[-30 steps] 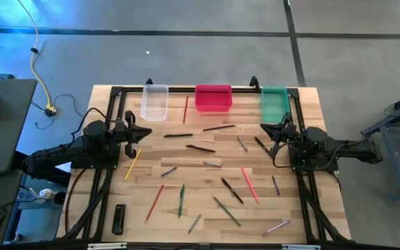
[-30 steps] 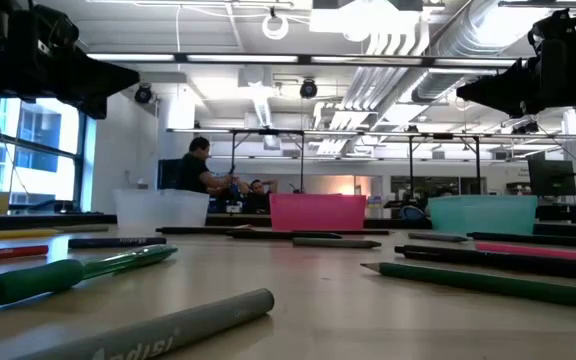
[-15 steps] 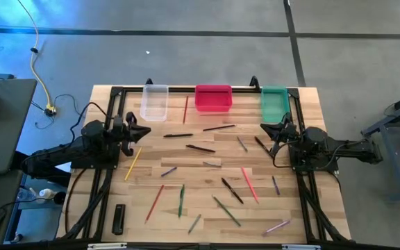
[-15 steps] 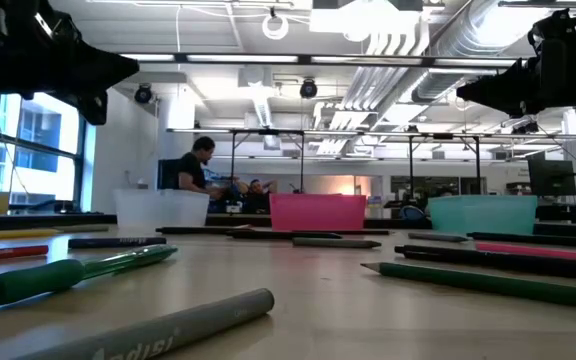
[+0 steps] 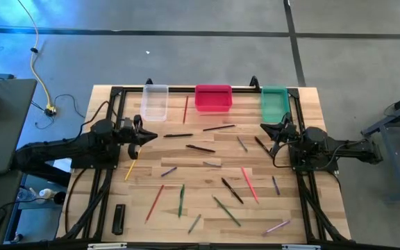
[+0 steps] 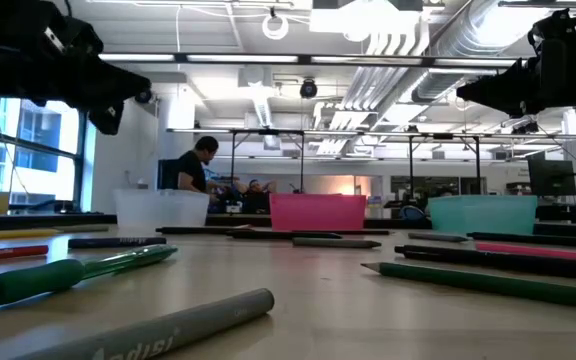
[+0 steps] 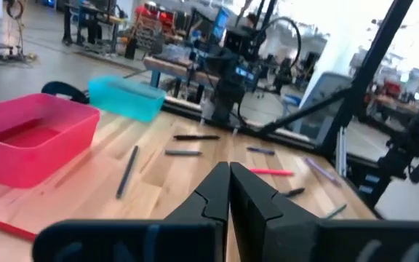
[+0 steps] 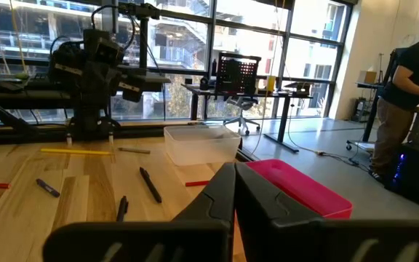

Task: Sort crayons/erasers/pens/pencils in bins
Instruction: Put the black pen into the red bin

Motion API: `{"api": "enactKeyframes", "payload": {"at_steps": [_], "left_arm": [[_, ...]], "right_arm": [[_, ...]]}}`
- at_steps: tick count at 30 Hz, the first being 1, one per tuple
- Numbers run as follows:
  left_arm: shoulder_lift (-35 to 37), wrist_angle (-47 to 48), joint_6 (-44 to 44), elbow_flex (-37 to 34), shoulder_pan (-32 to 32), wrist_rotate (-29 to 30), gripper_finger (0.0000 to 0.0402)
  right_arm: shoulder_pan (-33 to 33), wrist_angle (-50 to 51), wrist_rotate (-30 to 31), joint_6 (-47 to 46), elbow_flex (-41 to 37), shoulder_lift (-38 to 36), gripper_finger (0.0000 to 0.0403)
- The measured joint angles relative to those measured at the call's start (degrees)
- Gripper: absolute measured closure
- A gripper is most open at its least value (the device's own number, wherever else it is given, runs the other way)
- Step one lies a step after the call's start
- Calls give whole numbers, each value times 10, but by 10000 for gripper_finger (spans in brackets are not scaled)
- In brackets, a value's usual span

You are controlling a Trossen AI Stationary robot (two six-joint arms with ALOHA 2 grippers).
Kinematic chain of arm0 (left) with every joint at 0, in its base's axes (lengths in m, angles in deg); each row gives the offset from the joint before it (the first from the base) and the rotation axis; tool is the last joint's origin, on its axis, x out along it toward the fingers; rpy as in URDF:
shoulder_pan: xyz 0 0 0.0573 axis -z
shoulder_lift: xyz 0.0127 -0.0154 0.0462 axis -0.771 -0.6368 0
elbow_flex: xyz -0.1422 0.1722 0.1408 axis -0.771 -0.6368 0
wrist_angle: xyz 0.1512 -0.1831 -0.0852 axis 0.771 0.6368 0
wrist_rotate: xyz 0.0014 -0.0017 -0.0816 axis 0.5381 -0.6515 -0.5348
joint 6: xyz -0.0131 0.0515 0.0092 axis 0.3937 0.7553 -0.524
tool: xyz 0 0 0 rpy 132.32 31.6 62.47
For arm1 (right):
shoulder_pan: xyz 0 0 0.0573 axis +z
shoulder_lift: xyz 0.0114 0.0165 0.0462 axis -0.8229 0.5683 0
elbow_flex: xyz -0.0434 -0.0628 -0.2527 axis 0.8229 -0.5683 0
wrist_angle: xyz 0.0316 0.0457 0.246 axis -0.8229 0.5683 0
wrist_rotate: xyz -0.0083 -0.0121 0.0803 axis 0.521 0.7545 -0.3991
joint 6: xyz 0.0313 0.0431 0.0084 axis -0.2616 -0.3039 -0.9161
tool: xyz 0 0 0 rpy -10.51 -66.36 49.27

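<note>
the pink-red bin (image 5: 213, 98) stands at the table's far edge between the clear bin (image 5: 154, 102) and green bin (image 5: 275, 102); nearer than it the crayons and pens (image 5: 201, 148) lie scattered, unsorted. both grippers, left gripper (image 5: 148, 136) and right gripper (image 5: 264, 128), hover pressed together, empty, likely poised to begin.

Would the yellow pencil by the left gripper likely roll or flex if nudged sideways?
The yellow pencil looks thin, straight and rigid, so it probably would not flex. It lies flat on the smooth wooden table, so a sideways nudge would likely roll it. Light, probably.
</note>
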Motion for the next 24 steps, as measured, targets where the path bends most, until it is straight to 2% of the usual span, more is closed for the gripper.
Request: {"api": "enactKeyframes", "payload": {"at_steps": [9, 16, 24], "left_arm": [[-210, 0, 43, 113, 21, 25, 401], [-383, 31, 92, 223, 21, -2, 402], [-526, 54, 132, 317, 24, -18, 402]], "right_arm": [[0, 0, 0, 0, 0, 0, 403], [0, 0, 0, 0, 0, 0, 403], [0, 0, 0, 0, 0, 0, 403]]}}
